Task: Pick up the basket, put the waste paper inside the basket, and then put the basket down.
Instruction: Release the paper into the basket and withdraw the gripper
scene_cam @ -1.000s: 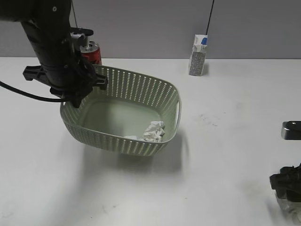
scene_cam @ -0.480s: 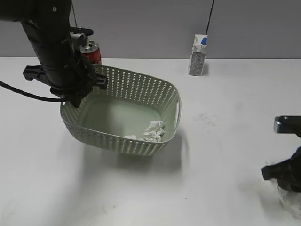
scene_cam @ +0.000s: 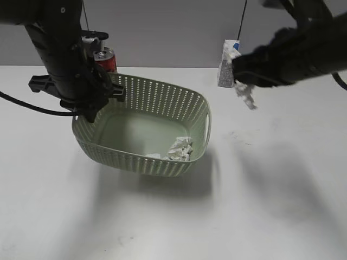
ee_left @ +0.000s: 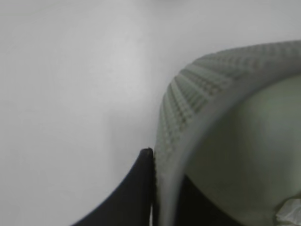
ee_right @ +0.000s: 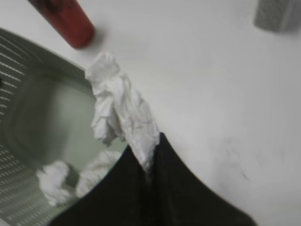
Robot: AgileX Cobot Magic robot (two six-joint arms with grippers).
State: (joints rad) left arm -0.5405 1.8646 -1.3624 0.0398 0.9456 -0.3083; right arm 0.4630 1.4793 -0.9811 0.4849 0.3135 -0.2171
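Observation:
The pale green basket (scene_cam: 157, 97) hangs tilted above the table, its left rim pinched by my left gripper (scene_cam: 89, 111). The left wrist view shows the jaws (ee_left: 157, 162) shut on the basket wall (ee_left: 188, 103). Crumpled white waste paper (scene_cam: 180, 149) lies inside the basket at its right end; it also shows in the right wrist view (ee_right: 56, 181). My right gripper (scene_cam: 241, 81) is up in the air to the right of the basket, shut on another wad of waste paper (scene_cam: 246, 95) that dangles from it. In the right wrist view the wad (ee_right: 120, 115) sticks out of the shut jaws (ee_right: 150, 153) above the basket's edge (ee_right: 28, 56).
A red can (scene_cam: 105, 60) stands behind the basket at the back left and shows in the right wrist view (ee_right: 68, 21). A white carton with a blue mark (scene_cam: 227, 67) stands at the back, partly behind my right arm. The white table (scene_cam: 244, 206) spreads in front.
My right arm has risen from the table's front right corner and swung up and left with a paper wad in its jaws. The left arm and basket have barely moved.

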